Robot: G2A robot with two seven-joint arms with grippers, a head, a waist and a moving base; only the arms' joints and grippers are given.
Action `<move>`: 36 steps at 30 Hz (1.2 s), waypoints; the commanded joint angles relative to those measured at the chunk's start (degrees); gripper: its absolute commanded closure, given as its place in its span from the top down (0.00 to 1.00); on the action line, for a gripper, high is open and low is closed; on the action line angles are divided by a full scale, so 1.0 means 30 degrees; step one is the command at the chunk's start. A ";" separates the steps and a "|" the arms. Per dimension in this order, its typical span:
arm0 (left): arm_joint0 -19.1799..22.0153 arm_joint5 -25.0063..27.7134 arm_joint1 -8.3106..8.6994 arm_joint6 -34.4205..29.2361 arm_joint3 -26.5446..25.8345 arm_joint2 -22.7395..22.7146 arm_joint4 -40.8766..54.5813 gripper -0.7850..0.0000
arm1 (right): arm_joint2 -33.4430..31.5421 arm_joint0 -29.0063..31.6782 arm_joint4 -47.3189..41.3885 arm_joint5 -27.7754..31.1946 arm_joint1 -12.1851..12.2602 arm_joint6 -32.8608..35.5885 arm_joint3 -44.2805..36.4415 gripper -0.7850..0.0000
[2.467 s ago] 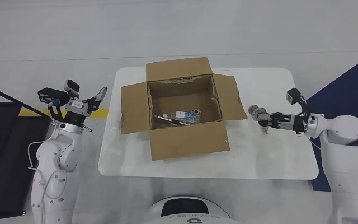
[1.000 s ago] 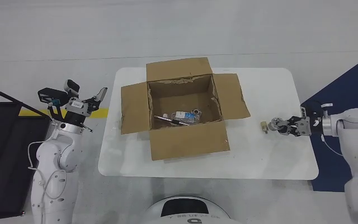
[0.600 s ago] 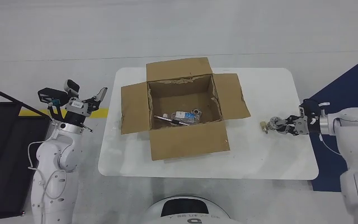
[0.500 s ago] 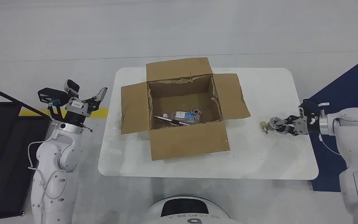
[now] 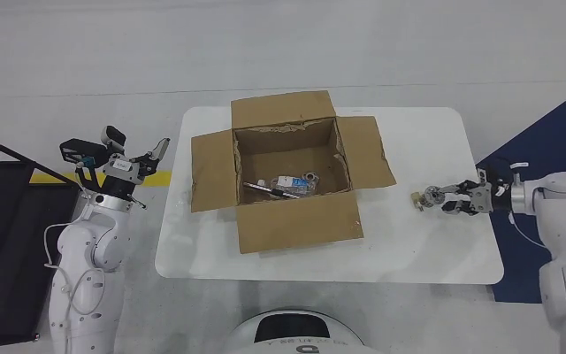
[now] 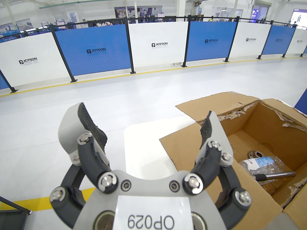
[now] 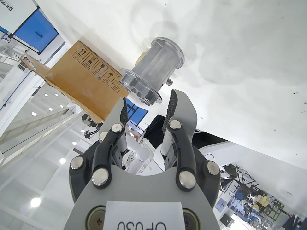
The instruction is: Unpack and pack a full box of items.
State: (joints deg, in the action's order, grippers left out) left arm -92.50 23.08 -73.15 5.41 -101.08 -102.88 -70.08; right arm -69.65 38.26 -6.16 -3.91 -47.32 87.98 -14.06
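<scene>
The right tool (image 7: 148,100) has carried the grey metal cylinder with flanged ends (image 7: 156,65) away from the brown cardboard box (image 5: 299,221) and let go. Its fingers now stand apart just behind the piece, which stands on end on the white table (image 5: 424,257), right of the box. That's one item unpacked (a bagged part and steel rod (image 5: 281,184) lie inside). A small brass-coloured piece sits right beside the cylinder, and the right edge is near. The left tool (image 6: 151,125) hangs open beyond the table's left edge.

Overhead and low wrist cameras, common box (image 5: 298,221)
</scene>
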 commanded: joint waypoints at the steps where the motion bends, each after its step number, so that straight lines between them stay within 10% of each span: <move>1: 0.0000 0.0000 0.0000 0.0000 0.0000 0.0000 0.0000 1.00 | -0.0441 -0.0237 -0.0481 0.0730 0.0286 0.0007 0.0228 0.59; 4: 0.0000 0.0000 0.0000 0.0000 0.0000 0.0000 0.0000 1.00 | -0.1291 -0.0410 -0.1680 0.2256 0.0863 0.0007 0.0205 1.00; 14: 0.0000 0.0000 0.0000 0.0000 0.0000 0.0000 0.0000 1.00 | -0.2234 0.4008 -0.4472 0.3375 0.2418 0.0007 -1.0679 1.00; 25: 0.0000 0.0000 0.0000 0.0000 0.0000 0.0000 0.0000 1.00 | -0.2169 0.4337 -0.5017 0.3508 0.2332 -0.0097 -1.1052 1.00; 36: 0.0000 0.0000 0.0000 0.0000 0.0000 0.0000 0.0000 1.00 | -0.1907 0.4903 -0.0164 0.3285 0.2775 -0.1551 -2.6233 1.00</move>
State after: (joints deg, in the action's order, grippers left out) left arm -92.50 23.08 -73.15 5.41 -101.08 -102.88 -70.08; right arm -76.92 53.02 -8.58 7.17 -38.85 83.49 -86.47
